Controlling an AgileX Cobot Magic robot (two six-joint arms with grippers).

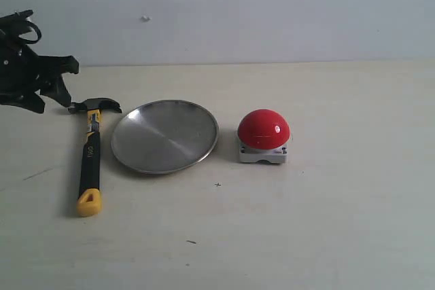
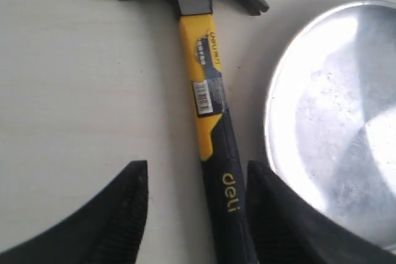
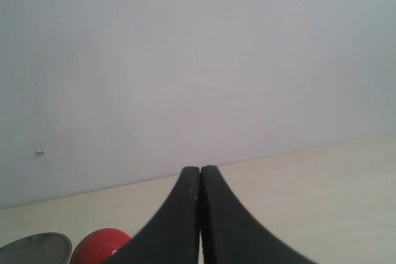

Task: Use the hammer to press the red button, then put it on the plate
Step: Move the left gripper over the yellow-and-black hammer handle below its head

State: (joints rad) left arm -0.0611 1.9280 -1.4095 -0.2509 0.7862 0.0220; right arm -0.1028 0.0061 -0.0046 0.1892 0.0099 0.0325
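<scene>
Hammer (image 1: 89,161): flat on table (image 1: 326,222), just left of plate (image 1: 164,135), head at far end.
Button (image 1: 263,129): right of plate, apart.
Left gripper (image 2: 197,205): released, spread astride hammer, gripping nothing.
Right gripper (image 3: 200,214): clenched, empty.

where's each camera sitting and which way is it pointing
Exterior view: off the arms, facing the table; shows hammer, plate, red button, and the left gripper at its left edge.
Left wrist view: on the left arm, looking down past open fingers at hammer and plate.
Right wrist view: on the right arm, looking level at the wall over the shut right gripper.
Shared: all three show the plate.
</scene>
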